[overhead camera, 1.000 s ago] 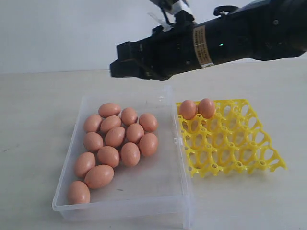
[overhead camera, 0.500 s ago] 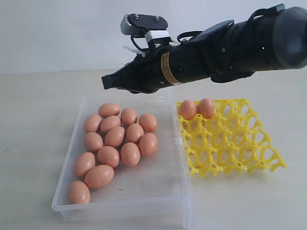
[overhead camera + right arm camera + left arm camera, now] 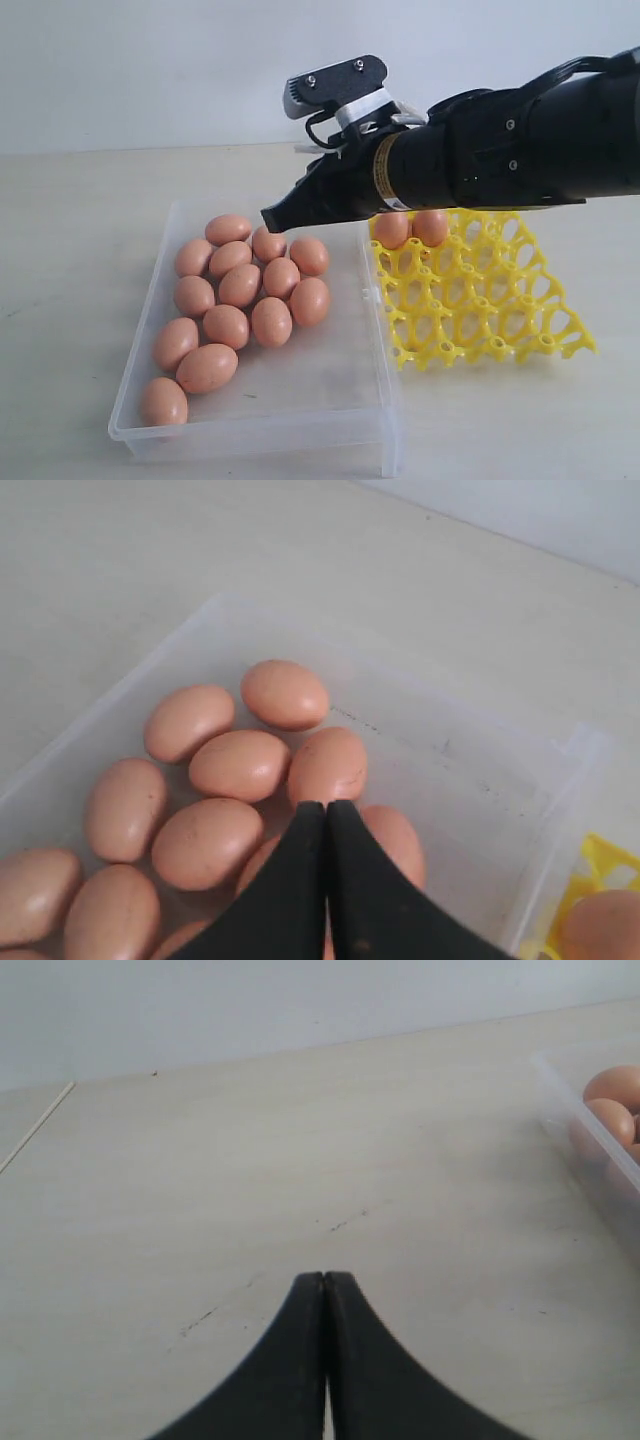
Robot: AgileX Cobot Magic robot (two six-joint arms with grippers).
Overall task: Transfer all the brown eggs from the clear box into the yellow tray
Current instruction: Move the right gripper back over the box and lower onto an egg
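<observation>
Several brown eggs (image 3: 240, 285) lie clustered in the clear box (image 3: 330, 385) at the left of the exterior view. Two more eggs (image 3: 410, 229) sit in the back row of the yellow tray (image 3: 480, 300) to the right. My right gripper (image 3: 272, 217) is shut and empty, reaching in from the right, its tip just above the eggs at the box's back. The right wrist view has its tip (image 3: 325, 806) over a close egg (image 3: 327, 765). My left gripper (image 3: 324, 1278) is shut over bare table, with the box's corner (image 3: 590, 1130) off to one side.
The pale table (image 3: 80, 230) spreads around the box and the tray. The right arm's black body (image 3: 500, 150) hangs over the tray's back edge. A faint scratch mark (image 3: 345, 1222) shows on the table ahead of the left gripper.
The right arm has dropped and pulled back toward the right, tilting its tip down from above the box's back wall to just over the rear eggs. Eggs and tray have not moved.
</observation>
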